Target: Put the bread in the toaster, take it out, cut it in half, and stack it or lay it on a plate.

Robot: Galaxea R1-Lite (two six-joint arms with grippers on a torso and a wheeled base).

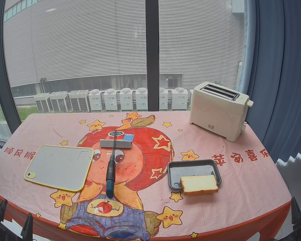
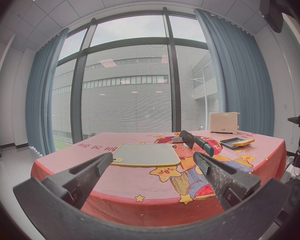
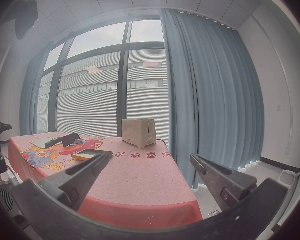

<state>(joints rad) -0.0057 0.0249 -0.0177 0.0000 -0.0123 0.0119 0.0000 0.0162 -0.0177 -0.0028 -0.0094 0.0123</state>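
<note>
Left tool (image 2: 152,159), right tool (image 3: 150,155) wide-jawed; bread (image 1: 199,184) on tray (image 1: 190,170), long axis left-right.

The desk (image 1: 244,191) wears a matt printed cloth, slightly wrinkled. The toaster (image 1: 217,114), at 2 o'clock, is smooth cream plastic with a soft shine. The tray (image 1: 190,168) at 4 o'clock looks dark and semi-glossy (plastic or metal, I cannot tell); the bread (image 1: 199,184) is porous and matt. The cutting board (image 1: 58,163), at 9 o'clock, is matt grey plastic.
</note>
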